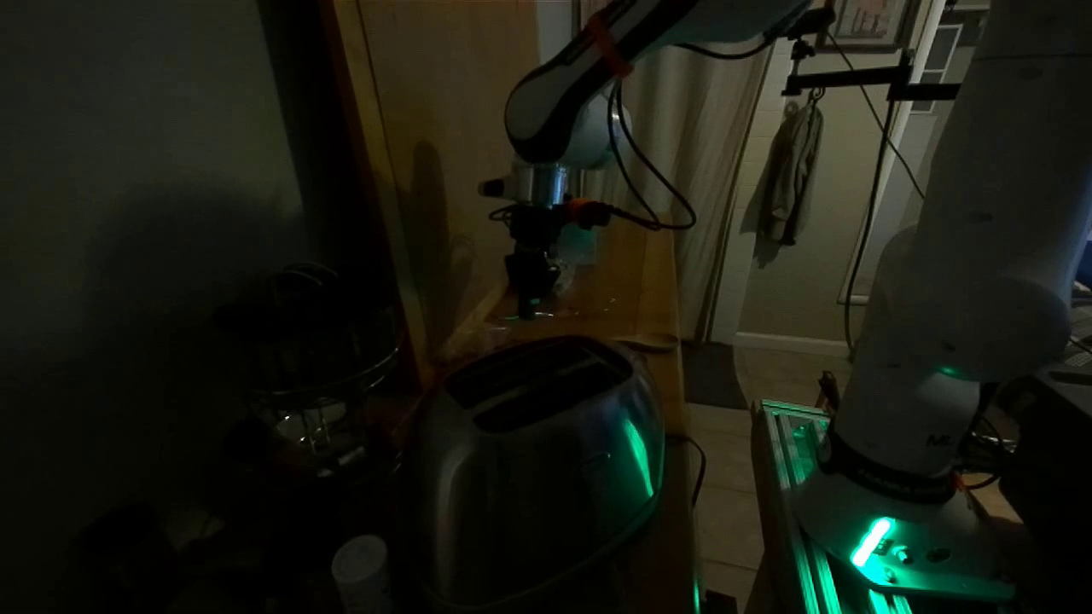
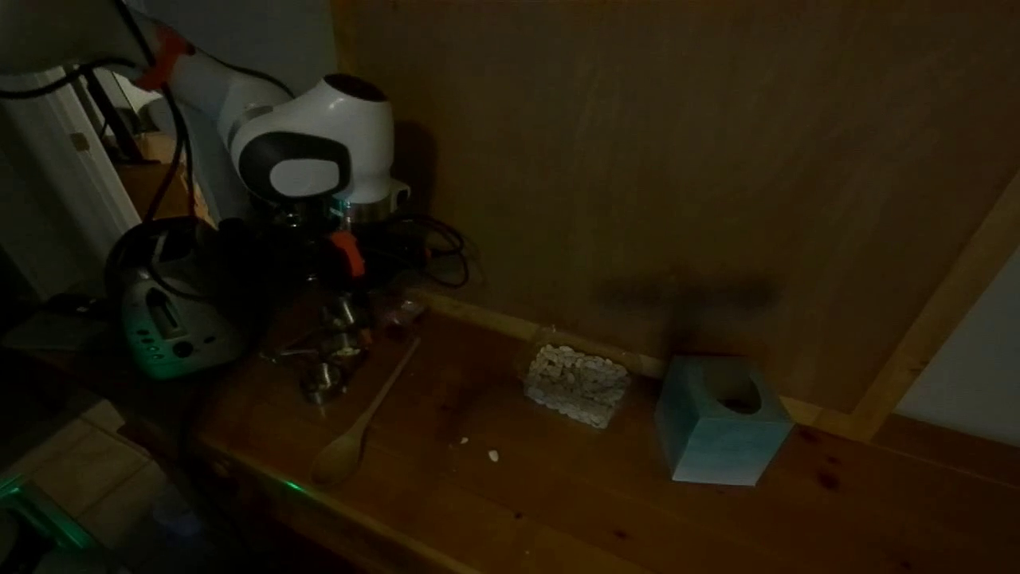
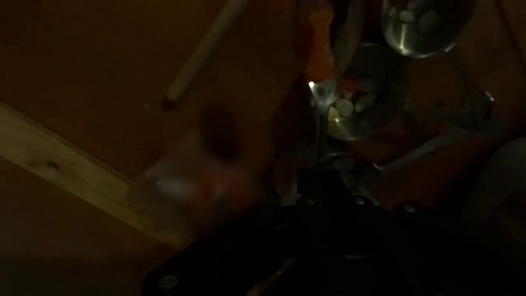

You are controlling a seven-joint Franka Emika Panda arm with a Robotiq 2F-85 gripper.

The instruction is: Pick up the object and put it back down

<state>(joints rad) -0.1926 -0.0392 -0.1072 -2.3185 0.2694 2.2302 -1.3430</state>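
Observation:
My gripper (image 3: 320, 174) shows dark in the wrist view, its fingers together around the thin handle of a metal measuring cup (image 3: 324, 93). That cup looks tilted and has an orange piece (image 3: 320, 49) in it. In an exterior view the cup (image 2: 343, 309) shows just above other metal cups. A metal cup with white pieces and a red one (image 3: 361, 94) sits below the held cup. Another metal cup with white pieces (image 3: 427, 28) sits beside it. In an exterior view the gripper (image 1: 529, 311) points down above the wooden counter, beyond the toaster. The fingertips are too dark for detail.
A toaster (image 1: 546, 486) stands near the arm. A clear bag with orange and red bits (image 3: 193, 189) lies by the wall. A wooden spoon (image 2: 343, 454), a clear tub of white pieces (image 2: 578, 391) and a tissue box (image 2: 721, 438) are on the counter (image 2: 558, 494).

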